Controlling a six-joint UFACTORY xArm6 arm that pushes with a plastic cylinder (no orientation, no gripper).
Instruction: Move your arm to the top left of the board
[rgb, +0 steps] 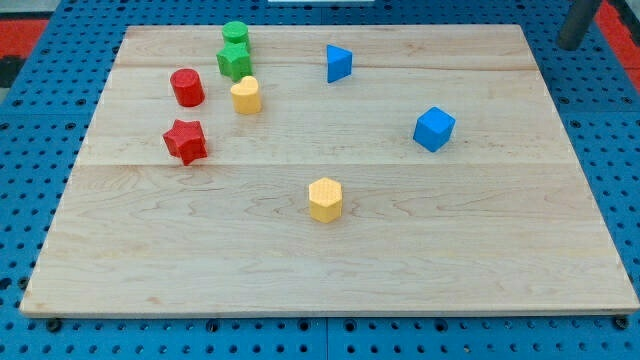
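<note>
My rod enters at the view's top right corner, and my tip (569, 46) sits just off the wooden board's (450, 260) top right corner, far from every block. Toward the top left are a green cylinder (235, 33), a green star block (234, 62) touching it just below, a red cylinder (187, 87), a yellow rounded block (246, 95) and a red star (185, 141). A blue triangle (338, 62) lies at top centre. A blue cube (434, 129) is at the right. A yellow hexagon (325, 199) is in the middle.
The board lies on a blue perforated table (610, 150). A red area (30, 40) shows beyond the top left corner.
</note>
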